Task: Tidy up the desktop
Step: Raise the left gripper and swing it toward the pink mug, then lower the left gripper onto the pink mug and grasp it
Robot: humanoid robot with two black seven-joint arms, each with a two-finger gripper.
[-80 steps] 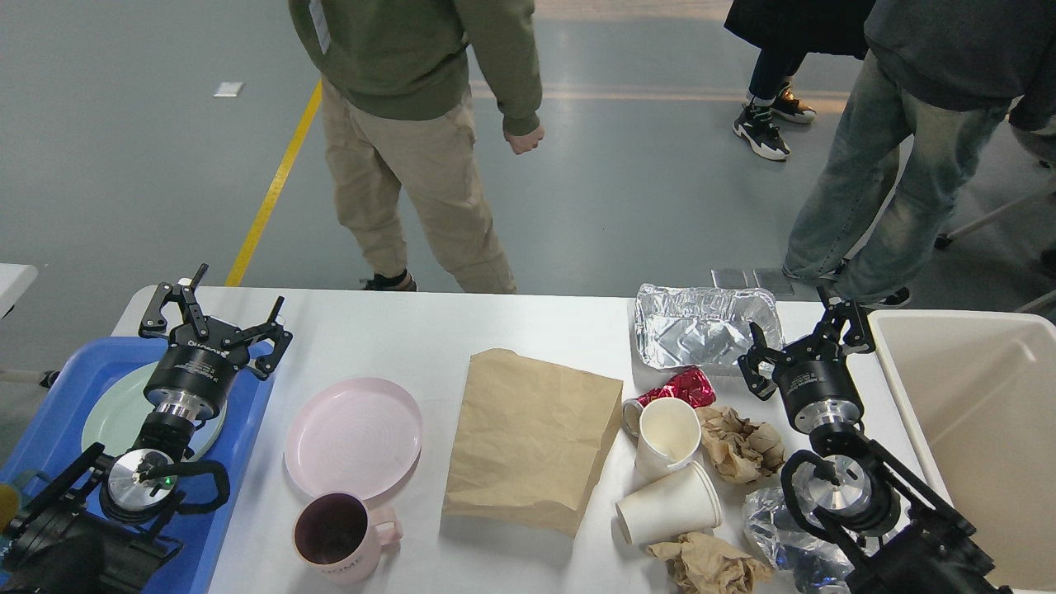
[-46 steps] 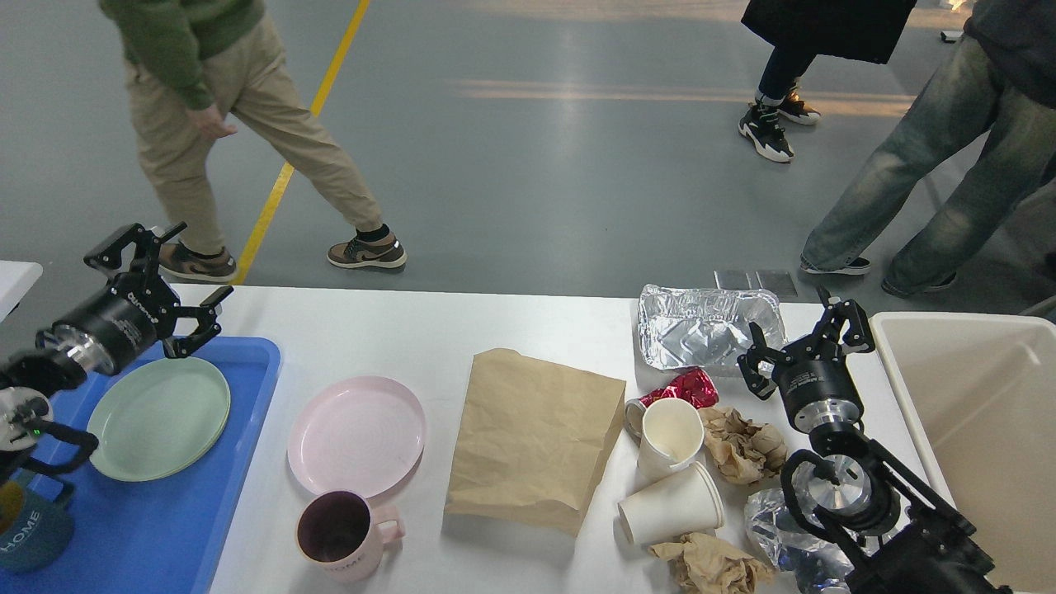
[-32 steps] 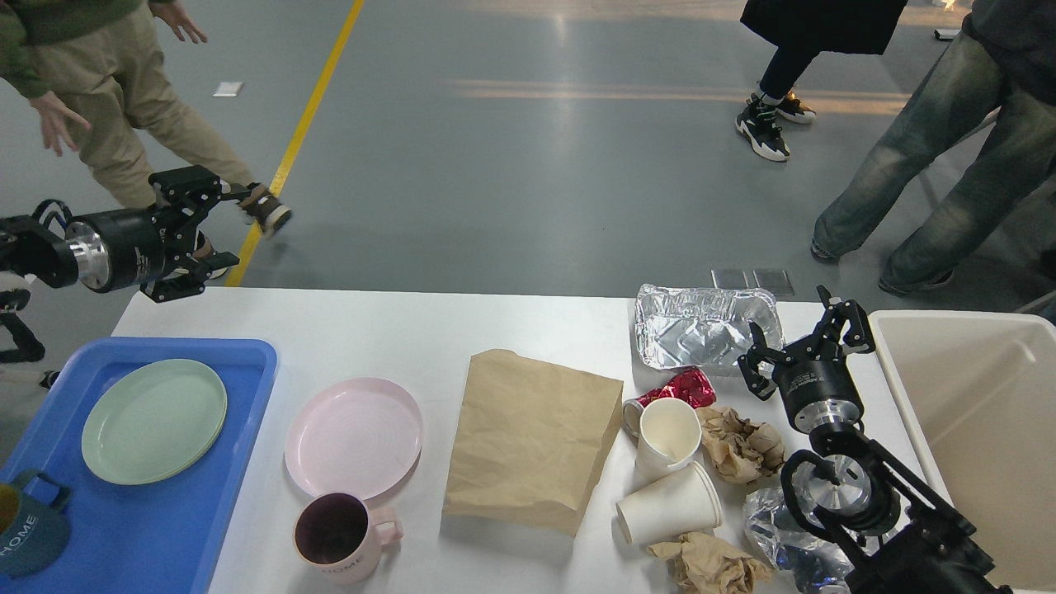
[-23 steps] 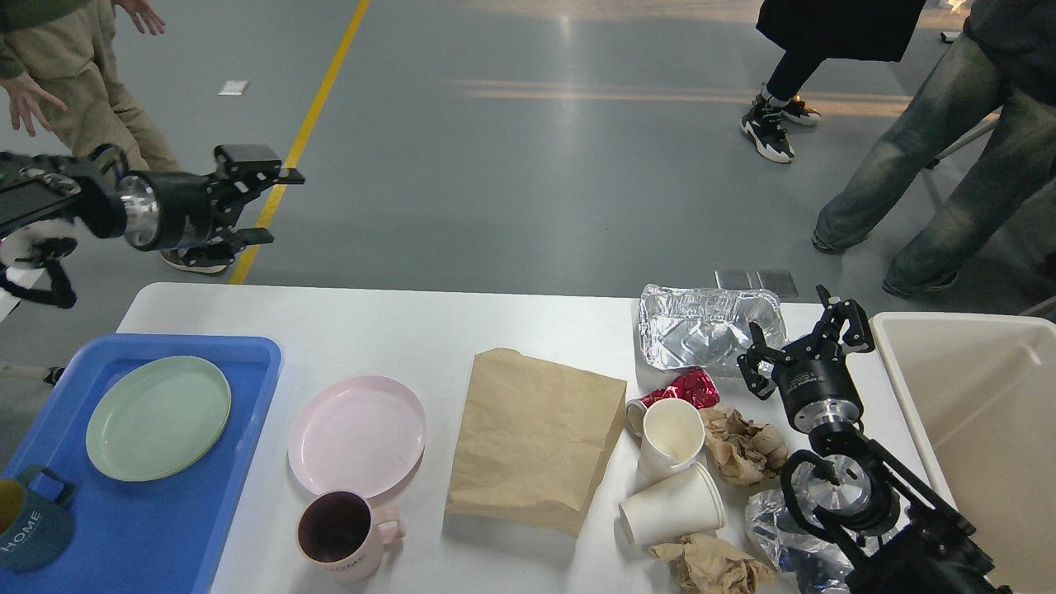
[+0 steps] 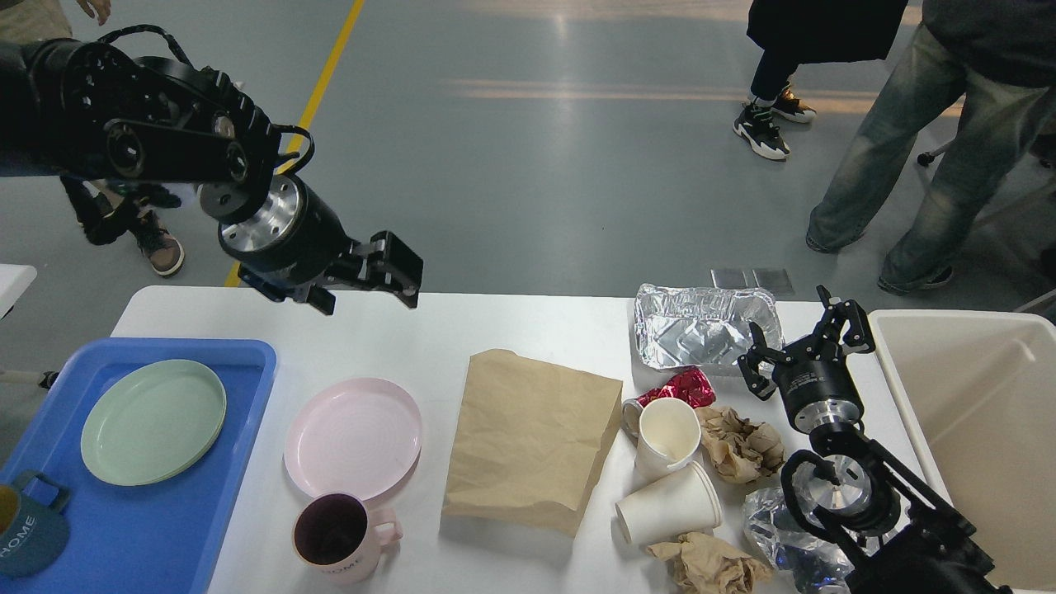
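The left gripper (image 5: 375, 285), fingers apart and empty, hovers over the desktop's (image 5: 396, 338) far edge; it should drop squarely onto the pink plate's (image 5: 353, 437) rim. The right gripper (image 5: 804, 338) is wide, empty.

A single head view looks forward and steeply down from the near side of the desktop (image 5: 429, 330); the tabletop spans the lower half, close below the camera; grey floor (image 5: 536, 165) and bystanders' legs (image 5: 899, 165) fill the far half.
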